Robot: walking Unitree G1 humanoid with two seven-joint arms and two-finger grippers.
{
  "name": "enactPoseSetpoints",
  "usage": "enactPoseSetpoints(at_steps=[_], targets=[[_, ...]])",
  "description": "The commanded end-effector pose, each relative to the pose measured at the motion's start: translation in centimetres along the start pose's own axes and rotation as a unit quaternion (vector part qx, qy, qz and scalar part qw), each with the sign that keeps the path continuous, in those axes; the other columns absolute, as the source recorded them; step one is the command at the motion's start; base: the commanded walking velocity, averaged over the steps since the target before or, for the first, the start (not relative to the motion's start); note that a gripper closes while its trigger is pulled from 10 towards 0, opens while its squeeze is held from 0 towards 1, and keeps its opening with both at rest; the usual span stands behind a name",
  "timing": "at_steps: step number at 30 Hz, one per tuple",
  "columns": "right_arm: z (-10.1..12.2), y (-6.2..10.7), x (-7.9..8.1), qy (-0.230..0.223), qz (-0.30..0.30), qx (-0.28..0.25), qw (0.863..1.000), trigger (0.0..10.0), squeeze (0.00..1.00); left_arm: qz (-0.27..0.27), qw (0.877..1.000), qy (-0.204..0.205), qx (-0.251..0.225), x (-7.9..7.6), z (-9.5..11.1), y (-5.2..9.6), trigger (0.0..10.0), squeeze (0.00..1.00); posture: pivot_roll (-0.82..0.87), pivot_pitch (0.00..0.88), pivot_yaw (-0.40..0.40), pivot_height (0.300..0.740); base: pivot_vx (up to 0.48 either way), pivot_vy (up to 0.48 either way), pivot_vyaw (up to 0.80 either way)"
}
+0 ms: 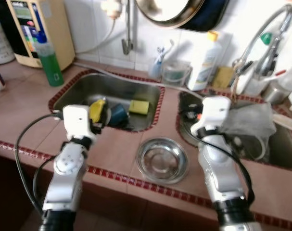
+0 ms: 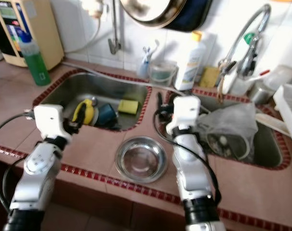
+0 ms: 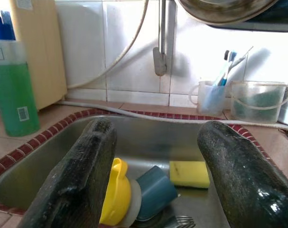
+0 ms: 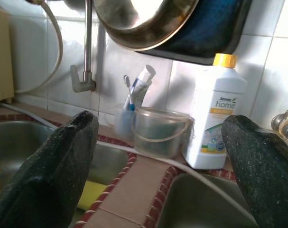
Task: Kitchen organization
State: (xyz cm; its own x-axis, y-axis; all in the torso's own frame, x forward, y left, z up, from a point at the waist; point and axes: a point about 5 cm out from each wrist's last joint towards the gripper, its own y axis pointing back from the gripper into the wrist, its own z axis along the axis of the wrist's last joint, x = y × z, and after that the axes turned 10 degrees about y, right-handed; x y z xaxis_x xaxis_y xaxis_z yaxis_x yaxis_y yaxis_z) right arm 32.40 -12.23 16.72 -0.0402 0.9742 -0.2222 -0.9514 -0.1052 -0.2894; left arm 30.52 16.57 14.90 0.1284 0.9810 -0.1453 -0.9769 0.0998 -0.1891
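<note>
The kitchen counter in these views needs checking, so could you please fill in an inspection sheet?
Surface: tiled counter with two steel sinks.
Job's things: steel bowl on the counter between the sinks; yellow cup, blue cup and sponge in the left sink.
Clutter: plastic bag in the right sink; green bottle; white bottle.
Hands: left hand open over the left sink; right hand open.
Cables: black cable at the left arm.
Surroundings: tiled wall, hanging pan.
</note>
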Motion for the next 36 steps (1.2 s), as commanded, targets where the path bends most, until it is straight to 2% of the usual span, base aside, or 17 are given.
enactPoseSetpoints(at_steps=[1,4,9,15,18,21,23,28,36], targets=[[-0.5,0.4,-0.8,0.003,-0.010,0.012,1.000,10.0,0.00,-0.024,1.000,0.004,-0.003,-0.9,0.0,0.2,10.0,0.00,-0.04,0.000,-0.029,0.740,0.000,0.000,0.00],[-1.1,1.1,-0.8,0.003,-0.005,0.026,1.000,10.0,0.00,-0.032,0.999,0.007,0.001,-0.9,0.0,0.6,10.0,0.00,-0.04,0.000,-0.030,0.740,0.000,0.000,0.00],[-2.2,3.0,-0.9,0.006,0.011,0.052,0.999,10.0,0.00,-0.069,0.997,-0.010,0.014,-1.2,-0.2,1.7,10.0,0.00,-0.04,0.000,-0.032,0.740,0.000,0.000,0.00],[-2.6,4.2,-0.8,0.000,0.026,0.067,0.997,10.0,0.00,-0.102,0.995,-0.013,0.017,-1.8,0.1,2.4,10.0,0.00,-0.04,0.000,-0.037,0.740,0.000,0.000,0.00],[-2.6,5.0,-0.4,-0.016,0.044,0.077,0.996,10.0,0.00,-0.149,0.988,-0.035,0.031,-2.5,0.0,3.4,10.0,0.00,-0.04,0.010,-0.041,0.740,0.000,0.000,0.00],[-2.6,5.5,-0.1,-0.023,0.056,0.082,0.995,10.0,0.00,-0.171,0.984,-0.046,0.038,-2.9,-0.1,4.0,10.0,0.00,-0.04,0.020,-0.042,0.740,0.000,0.000,0.00],[-2.6,5.9,0.1,-0.027,0.065,0.087,0.994,10.0,0.00,-0.194,0.979,-0.047,0.045,-3.4,-0.1,4.7,10.0,0.00,-0.04,0.024,-0.043,0.740,0.000,0.000,0.00],[-2.7,6.2,0.2,-0.030,0.075,0.093,0.992,10.0,0.00,-0.213,0.975,-0.046,0.049,-3.9,-0.1,5.2,10.0,0.00,-0.04,0.029,-0.044,0.740,0.000,0.000,0.00],[-2.9,7.6,1.0,-0.060,0.146,0.118,0.980,10.0,0.00,-0.269,0.960,-0.046,0.064,-5.0,0.0,6.8,10.0,0.00,-0.03,0.046,-0.046,0.740,0.000,0.000,0.00]])
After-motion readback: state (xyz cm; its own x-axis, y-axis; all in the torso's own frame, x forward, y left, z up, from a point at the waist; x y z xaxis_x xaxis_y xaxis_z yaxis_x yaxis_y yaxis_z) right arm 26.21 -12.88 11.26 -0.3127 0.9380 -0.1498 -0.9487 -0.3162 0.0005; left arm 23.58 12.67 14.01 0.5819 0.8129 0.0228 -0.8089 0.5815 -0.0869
